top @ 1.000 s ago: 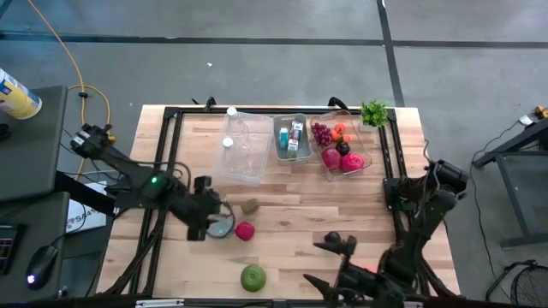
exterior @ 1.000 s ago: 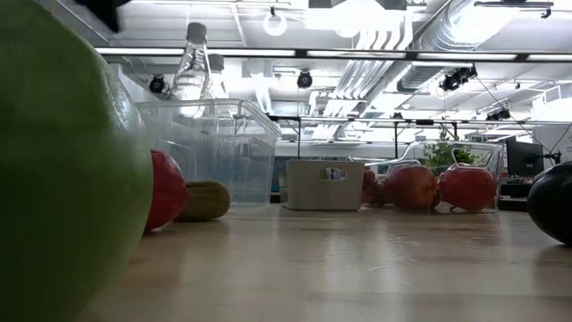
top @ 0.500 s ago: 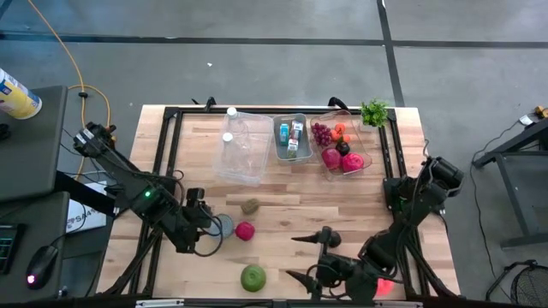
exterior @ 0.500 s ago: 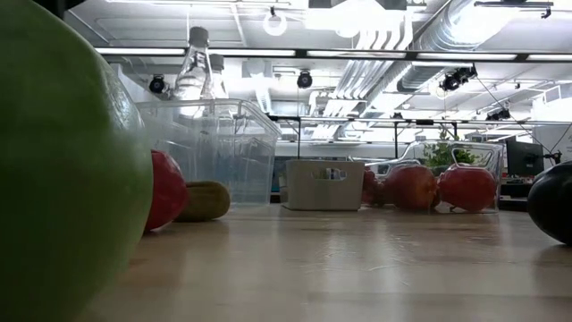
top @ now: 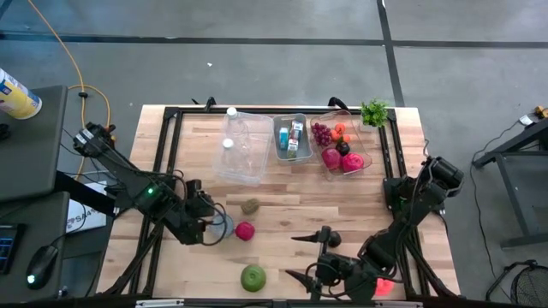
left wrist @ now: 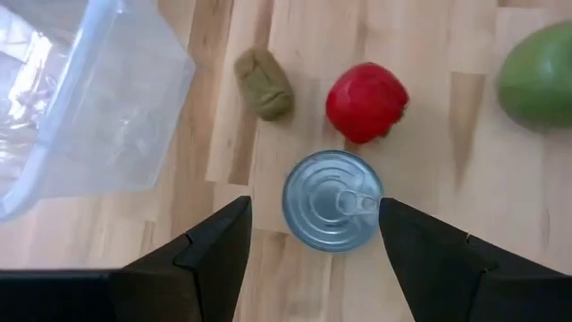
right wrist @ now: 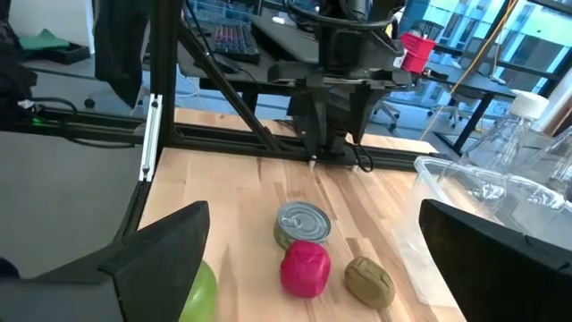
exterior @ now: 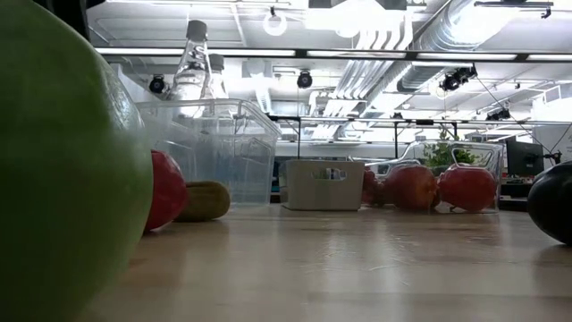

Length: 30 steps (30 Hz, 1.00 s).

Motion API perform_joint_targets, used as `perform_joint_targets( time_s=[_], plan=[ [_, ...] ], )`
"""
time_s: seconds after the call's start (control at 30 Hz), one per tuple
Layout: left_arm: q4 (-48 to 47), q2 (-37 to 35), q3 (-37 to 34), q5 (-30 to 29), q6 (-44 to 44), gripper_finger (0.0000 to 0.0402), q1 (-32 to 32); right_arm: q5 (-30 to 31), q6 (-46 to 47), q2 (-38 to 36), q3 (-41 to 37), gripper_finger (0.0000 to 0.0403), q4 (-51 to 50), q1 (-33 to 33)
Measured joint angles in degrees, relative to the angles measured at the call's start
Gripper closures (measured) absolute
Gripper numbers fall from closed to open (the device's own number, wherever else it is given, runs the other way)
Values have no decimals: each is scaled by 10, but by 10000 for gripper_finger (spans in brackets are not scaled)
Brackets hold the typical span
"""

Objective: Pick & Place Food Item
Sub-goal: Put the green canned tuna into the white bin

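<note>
A silver can [left wrist: 332,199] stands upright on the wooden table, with a red fruit [left wrist: 366,101] and a brown kiwi [left wrist: 264,82] just beyond it and a green apple [top: 253,276] nearer the front edge. My left gripper [left wrist: 315,206] hangs open above the can [top: 224,225], pointing steeply down, with a finger on either side of it and clear of it. My right gripper [top: 301,258] is open wide at the near edge. It points across the table at the can [right wrist: 304,222] and the red fruit [right wrist: 306,266].
At the back stand a clear tub [top: 242,147] with bottles, a grey bin [top: 291,137] of small cartons and a clear tray [top: 342,147] of fruit. A black frame [top: 167,162] runs around the table. The low view is about a quarter filled by the green apple [exterior: 63,161].
My right gripper has swung toward the table's left along the near edge, turning as it went, then stopped. My left gripper has drawn back a little toward the near left and rolled about its wrist, staying over the can. Nothing on the table has moved.
</note>
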Motion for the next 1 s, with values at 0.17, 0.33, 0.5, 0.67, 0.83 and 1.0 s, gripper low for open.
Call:
perform_joint_targets(
  time_s=[0.17, 0.33, 0.5, 0.67, 0.83, 1.0],
  plan=[
    [0, 0, 0, 0, 0, 163, 8, 0, 0, 0, 0, 9, -9, 0],
    [-5, 9, -1, -2, 6, 150, 20, 0, 0, 0, 0, 9, -9, 0],
    [-5, 34, -1, -2, 18, 100, 20, 0, 0, 0, 0, 9, -10, 0],
    [-7, 57, -2, -16, 33, 53, 20, 0, 0, 0, 0, 9, -10, 0],
    [-18, 59, -2, -17, 94, 46, 13, 0, 0, 0, 0, 9, -10, 0],
    [-58, 57, -2, -34, 83, 46, 6, 1, 0, 0, 0, 9, -10, 0]
  ],
)
